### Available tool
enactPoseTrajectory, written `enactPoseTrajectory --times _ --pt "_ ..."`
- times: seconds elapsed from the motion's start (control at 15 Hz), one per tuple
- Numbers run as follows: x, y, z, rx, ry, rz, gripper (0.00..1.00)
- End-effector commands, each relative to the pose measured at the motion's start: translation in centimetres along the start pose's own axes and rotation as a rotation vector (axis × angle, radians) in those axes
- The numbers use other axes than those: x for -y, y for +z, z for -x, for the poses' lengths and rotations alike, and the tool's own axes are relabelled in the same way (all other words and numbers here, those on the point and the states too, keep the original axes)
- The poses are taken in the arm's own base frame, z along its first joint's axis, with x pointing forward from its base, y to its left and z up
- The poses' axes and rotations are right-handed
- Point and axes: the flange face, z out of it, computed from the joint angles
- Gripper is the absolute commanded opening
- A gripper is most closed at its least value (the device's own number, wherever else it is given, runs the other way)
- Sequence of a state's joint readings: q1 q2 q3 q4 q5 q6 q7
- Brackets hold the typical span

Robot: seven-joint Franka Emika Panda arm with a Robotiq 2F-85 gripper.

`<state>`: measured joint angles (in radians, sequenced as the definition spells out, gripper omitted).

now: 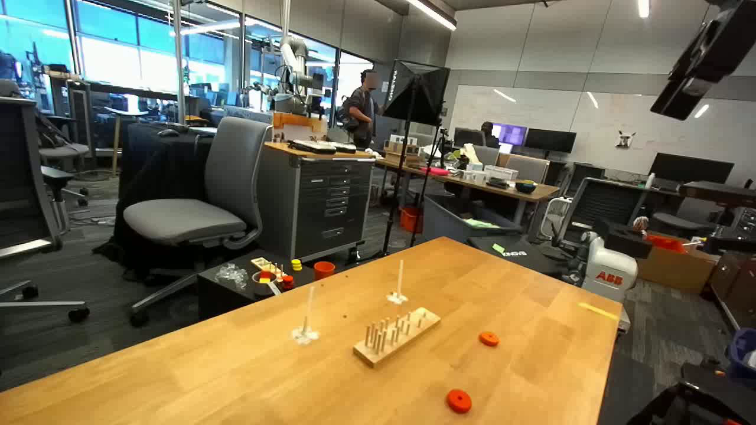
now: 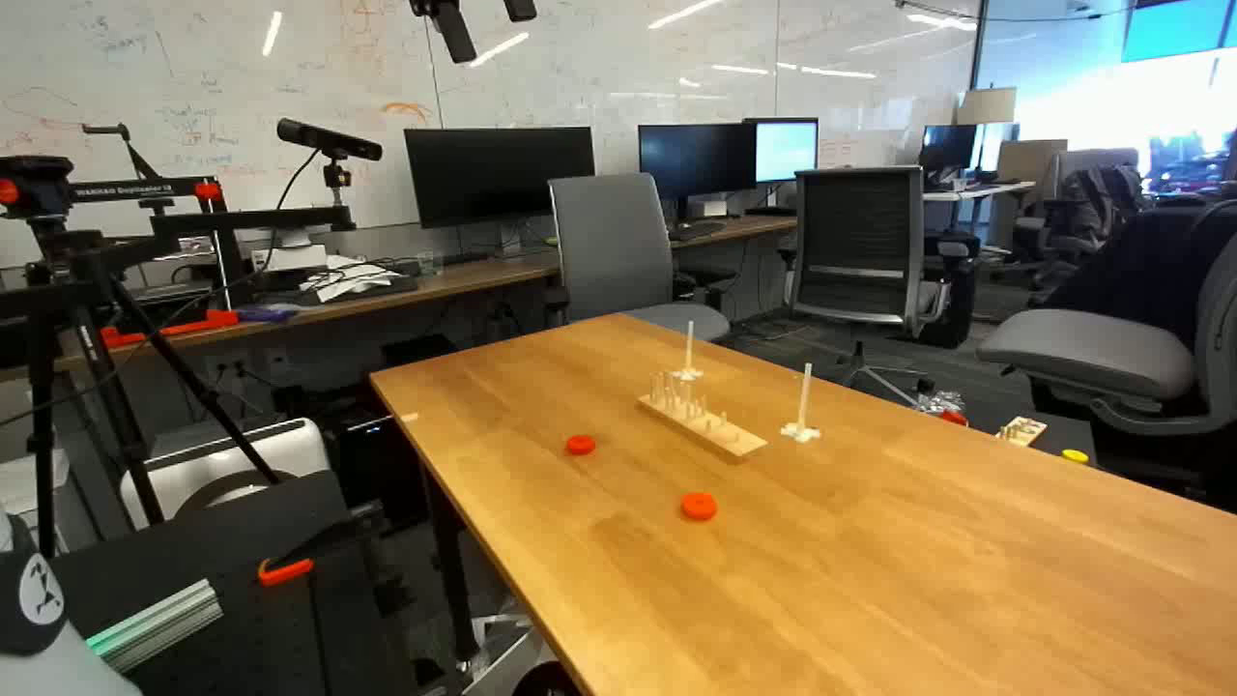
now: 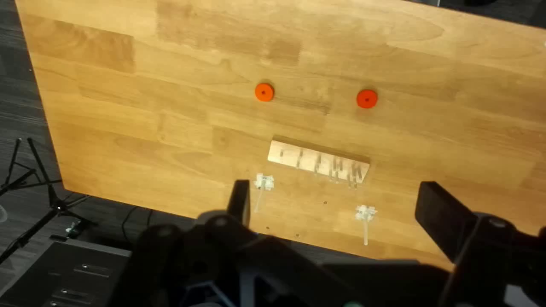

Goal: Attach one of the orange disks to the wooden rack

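Observation:
An orange disk (image 1: 489,339) (image 2: 699,506) (image 3: 264,92) with a small centre hole lies flat on the table, nearer the few-peg end of the rack. A redder orange disk (image 1: 459,401) (image 2: 581,445) (image 3: 367,99) lies flat nearer the many-peg end. The wooden rack (image 1: 428,319) (image 2: 739,441) (image 3: 290,154) is a flat board with rows of upright pegs, and no disk shows on it. My gripper (image 3: 335,185) is open and empty, high above the table. In an exterior view the gripper (image 2: 491,27) hangs at the top edge. It is partly in view at the upper right (image 1: 679,100).
Two thin upright rods (image 1: 309,310) (image 1: 400,278) stand on white bases beside the rack, on the side away from the disks. The wooden table (image 1: 531,295) ends just past the rods. A low dark stand (image 1: 221,292) with cups and small parts is beyond that edge.

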<state>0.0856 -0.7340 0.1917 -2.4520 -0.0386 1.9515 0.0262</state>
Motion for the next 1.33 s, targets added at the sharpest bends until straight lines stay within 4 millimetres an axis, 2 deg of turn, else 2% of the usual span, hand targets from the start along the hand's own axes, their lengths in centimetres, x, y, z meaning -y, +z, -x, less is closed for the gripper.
enactPoseTrajectory --times 0.0,0.13,0.33,0.53,0.73,0.87,1.07,1.13,1.2,1.27 --pt "0.0 -0.3 -0.1 -0.005 0.000 0.000 1.00" --pt "0.5 0.1 -0.3 -0.011 0.003 0.015 1.00" --pt "1.0 1.4 -1.8 0.033 0.028 0.021 1.00" --pt "0.8 3.4 -4.6 0.053 0.111 0.001 1.00" --pt "-0.4 5.6 -8.4 0.073 0.229 -0.019 1.00" --pt "-1.7 7.9 -11.2 0.121 0.309 -0.027 1.00" --pt "-3.9 13.1 -14.3 0.241 0.414 -0.026 1.00" --pt "-4.3 14.3 -14.8 0.276 0.441 -0.030 1.00" --pt "-3.3 12.6 -12.3 0.218 0.387 -0.048 1.00" --pt "-3.8 14.2 -13.1 0.247 0.407 -0.050 1.00"
